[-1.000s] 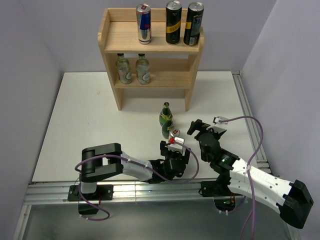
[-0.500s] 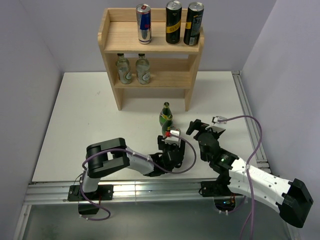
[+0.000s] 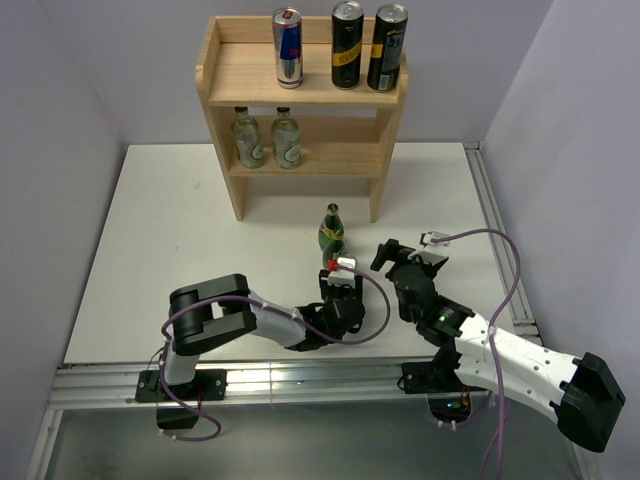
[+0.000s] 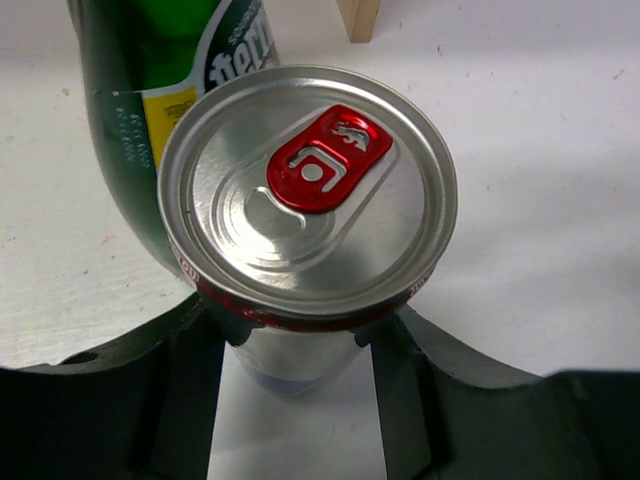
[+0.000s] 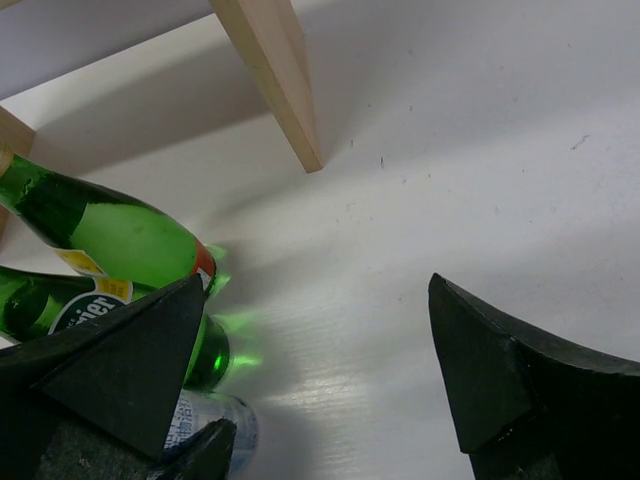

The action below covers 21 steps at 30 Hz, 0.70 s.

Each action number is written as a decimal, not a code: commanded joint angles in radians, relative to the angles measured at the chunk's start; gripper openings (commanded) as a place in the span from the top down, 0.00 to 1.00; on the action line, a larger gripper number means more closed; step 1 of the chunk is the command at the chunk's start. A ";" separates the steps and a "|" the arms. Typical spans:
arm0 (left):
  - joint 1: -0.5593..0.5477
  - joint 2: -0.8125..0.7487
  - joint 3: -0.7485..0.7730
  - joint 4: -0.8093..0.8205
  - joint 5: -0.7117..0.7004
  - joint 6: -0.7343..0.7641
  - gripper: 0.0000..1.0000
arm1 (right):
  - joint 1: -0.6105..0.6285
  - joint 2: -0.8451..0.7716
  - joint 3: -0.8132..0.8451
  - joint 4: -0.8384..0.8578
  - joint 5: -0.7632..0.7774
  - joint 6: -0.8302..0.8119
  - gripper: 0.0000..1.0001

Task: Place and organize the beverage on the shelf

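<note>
The left gripper (image 4: 298, 345) is clamped on a silver can (image 4: 308, 190) with a red tab, its dark fingers (image 4: 190, 350) pressed to both sides of the upright can, low over the white bench (image 3: 160, 220) in front of the shelf (image 3: 300, 92). Whether the can's base rests on the bench cannot be told. A green bottle (image 4: 140, 110) with a yellow-and-white label stands just behind the can and to its left. The wrist view does not settle whether glass and can touch. The right wrist view shows two green glass bodies (image 5: 110, 232) close together at the left, with a can wall bearing blue print below them. The right gripper (image 5: 318, 290) hangs just to the right of the can, jaws wide apart and holding nothing, facing the shelf's front right leg (image 5: 270, 80). The light-wood shelf stands at the far side of the bench, well apart from the held can. On its upper board are a blue-and-silver can (image 3: 287, 47) and, to that can's right, two black cans (image 3: 347, 45) side by side. Two clear bottles (image 3: 246, 137) stand on the left half of the lower tier. A purple cable (image 3: 500, 240) arcs above the right arm.
</note>
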<state>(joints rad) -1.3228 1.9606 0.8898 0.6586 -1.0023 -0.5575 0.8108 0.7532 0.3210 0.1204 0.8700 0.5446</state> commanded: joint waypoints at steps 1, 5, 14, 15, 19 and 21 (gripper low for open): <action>-0.016 -0.084 -0.025 -0.114 0.031 -0.079 1.00 | -0.002 0.008 0.010 0.039 0.014 -0.006 0.00; -0.061 -0.181 -0.038 -0.295 0.057 -0.146 1.00 | -0.002 0.011 0.012 0.039 0.014 -0.005 0.00; -0.078 -0.492 0.058 -0.744 0.099 -0.107 1.00 | -0.004 0.002 0.010 0.039 0.006 -0.006 0.00; -0.076 -0.553 0.076 -0.761 0.093 -0.052 1.00 | -0.002 0.000 0.010 0.039 0.006 -0.008 0.00; -0.020 -0.661 0.217 -0.817 0.068 0.129 1.00 | -0.002 0.001 0.013 0.039 0.004 -0.011 0.00; 0.032 -0.696 0.303 -0.766 0.060 0.285 1.00 | -0.002 -0.003 0.013 0.036 0.001 -0.011 0.00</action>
<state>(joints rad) -1.3594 1.3594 1.0424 -0.1623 -0.8742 -0.4999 0.8108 0.7620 0.3210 0.1204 0.8627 0.5369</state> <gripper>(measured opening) 0.574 0.998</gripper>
